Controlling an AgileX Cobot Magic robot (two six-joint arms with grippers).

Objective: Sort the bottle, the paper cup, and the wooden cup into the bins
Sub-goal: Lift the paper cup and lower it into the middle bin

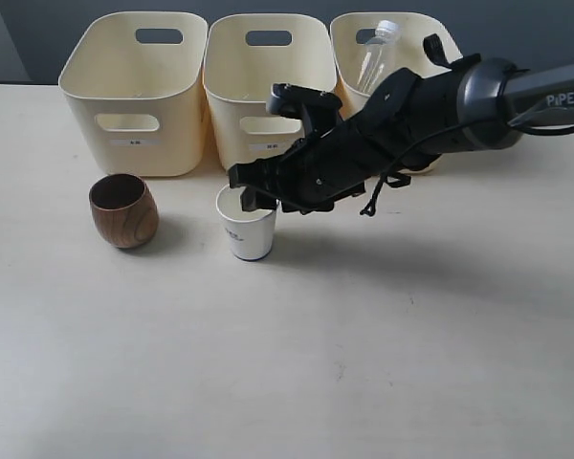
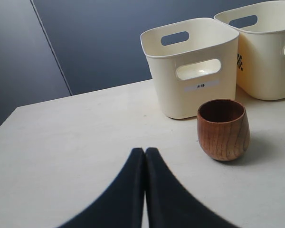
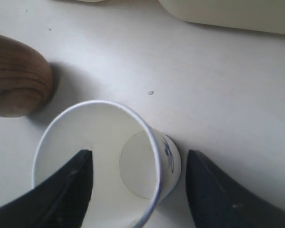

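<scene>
The right gripper [image 3: 138,156] is seen half open with nothing clamped, poised at the rim of the white tapered paper cup [image 1: 247,232]. This cup stands upright on the pale table [image 1: 364,363] before the middle of three cream plastic bins [image 1: 231,105]. One finger appears to be set inside the mouth and the other outside, so a single thin wall is straddled. If the jaws are closed hard, that wall may be crushed or the light cup tipped, and the squat dark-brown wooden cup [image 1: 123,210] nearby could be knocked by a sideways swing. The clear plastic bottle [image 1: 381,53] is already lodged in the right-hand bin. The left gripper [image 2: 145,153] is closed and empty.
</scene>
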